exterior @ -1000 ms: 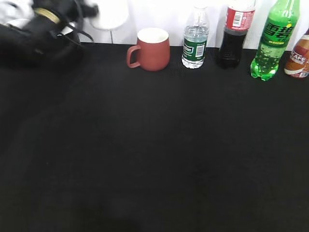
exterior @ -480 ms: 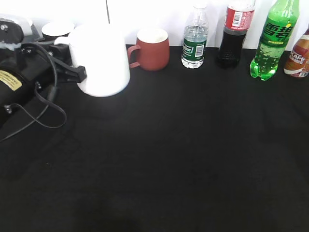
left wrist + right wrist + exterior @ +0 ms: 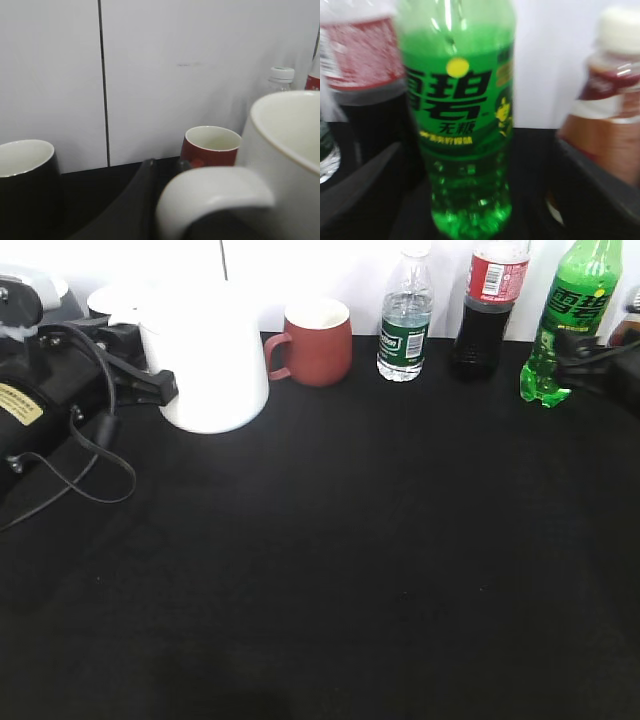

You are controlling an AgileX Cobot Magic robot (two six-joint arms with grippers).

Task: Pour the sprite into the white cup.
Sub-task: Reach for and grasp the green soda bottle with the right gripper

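The sprite (image 3: 575, 300) stands at the back right of the black table, and it fills the middle of the right wrist view (image 3: 457, 115). My right gripper (image 3: 578, 362) is open. Its dark fingers lie either side of the bottle's lower body (image 3: 470, 200), with gaps on both sides. The white cup (image 3: 208, 360) is held upright in the air at the left. My left gripper (image 3: 150, 380) is shut on its handle side. In the left wrist view the cup (image 3: 290, 145) and its loop handle fill the right, with one dark finger beside the handle.
A brick-red mug (image 3: 312, 340), a small water bottle (image 3: 404, 325) and a dark cola bottle (image 3: 488, 310) line the back wall between cup and sprite. A brown bottle (image 3: 615, 115) stands just right of the sprite. A dark mug (image 3: 25, 175) is behind the left gripper.
My left arm swung in from the back left with the white cup and held it above the table. My right gripper came into view around the sprite's lower body.
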